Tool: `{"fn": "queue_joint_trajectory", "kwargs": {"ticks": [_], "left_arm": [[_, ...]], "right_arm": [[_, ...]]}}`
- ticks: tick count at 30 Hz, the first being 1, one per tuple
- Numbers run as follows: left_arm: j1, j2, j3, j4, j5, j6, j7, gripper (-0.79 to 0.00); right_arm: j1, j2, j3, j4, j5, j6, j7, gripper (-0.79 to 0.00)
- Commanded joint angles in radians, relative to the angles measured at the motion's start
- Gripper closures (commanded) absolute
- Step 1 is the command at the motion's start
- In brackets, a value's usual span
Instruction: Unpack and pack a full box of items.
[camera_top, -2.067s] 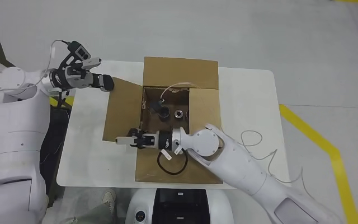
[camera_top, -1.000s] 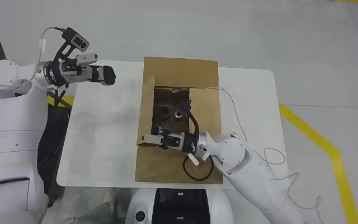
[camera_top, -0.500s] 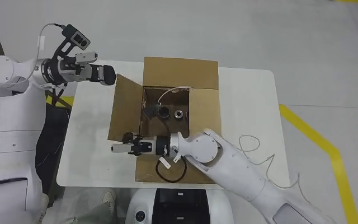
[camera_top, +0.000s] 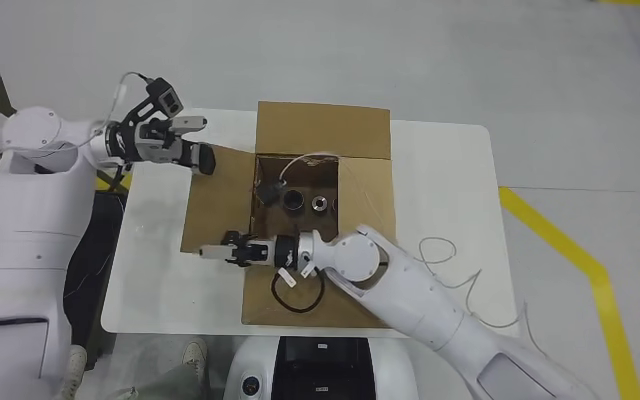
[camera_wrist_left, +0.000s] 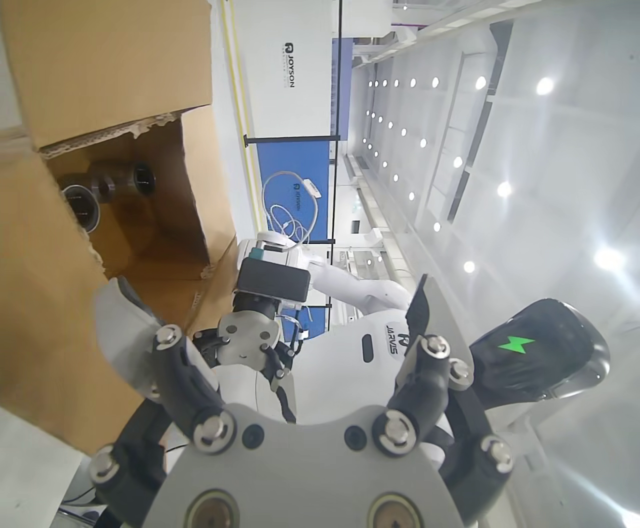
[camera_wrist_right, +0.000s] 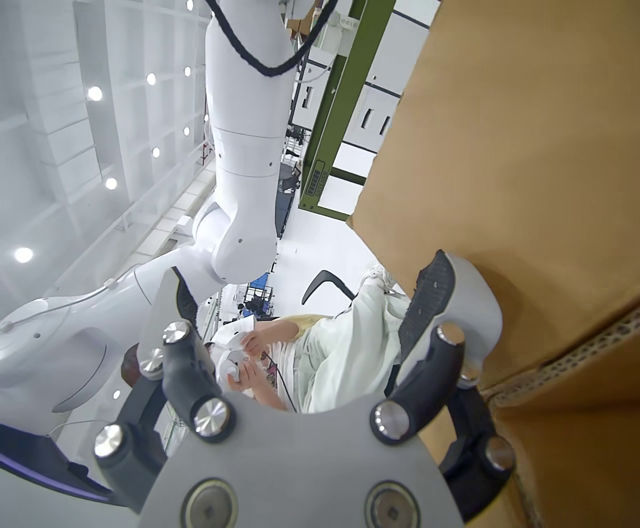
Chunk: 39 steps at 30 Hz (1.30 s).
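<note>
A brown cardboard box (camera_top: 365, 185) stands open in the middle of the white table, its left flap (camera_top: 215, 200) spread outward. Dark cylindrical items (camera_top: 292, 201) lie inside and a white cable (camera_top: 310, 157) passes over the box; the cylinders (camera_wrist_left: 120, 180) also show in the left wrist view. My left gripper (camera_top: 207, 160) (camera_wrist_left: 270, 305) hangs open at the flap's far corner, with nothing between its fingers. My right gripper (camera_top: 207, 252) (camera_wrist_right: 305, 280) is open at the flap's near edge, one finger (camera_wrist_right: 435, 295) against the cardboard (camera_wrist_right: 525, 175).
The far flap (camera_top: 322, 128) and the near flap (camera_top: 265, 305) are folded out. A black cable loop (camera_top: 300, 297) hangs over the near flap. Bare white table (camera_top: 150, 270) lies left of the box and more (camera_top: 450, 180) to its right.
Earlier the left flap stood up at the box with my right gripper against it; the flap now lies outward and that gripper has moved left. My left gripper moved toward the flap's far corner.
</note>
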Motion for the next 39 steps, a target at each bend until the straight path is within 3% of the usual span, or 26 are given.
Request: {"fn": "queue_joint_trajectory", "kwargs": {"ticks": [1,13,23,31,39], "left_arm": [[-0.007,0.003,0.023,0.028,0.002,-0.008,0.000,-0.785],[-0.042,0.001,0.110,0.185,0.074,-0.055,0.003,-0.785],[-0.054,-0.017,0.182,0.254,0.151,-0.079,0.070,-0.785],[-0.079,-0.035,0.232,0.285,0.161,-0.089,0.071,-0.785],[-0.093,-0.023,0.179,0.259,0.138,-0.126,0.060,-0.785]], "right_arm": [[-0.011,0.005,0.020,-0.003,0.000,-0.001,0.005,-0.785],[-0.135,0.059,0.170,-0.154,-0.073,0.009,0.016,-0.785],[-0.298,0.119,0.342,-0.351,-0.125,0.066,0.066,-0.785],[-0.380,0.143,0.415,-0.422,-0.130,0.057,0.084,-0.785],[-0.426,0.159,0.454,-0.456,-0.122,0.035,0.102,-0.785]]}}
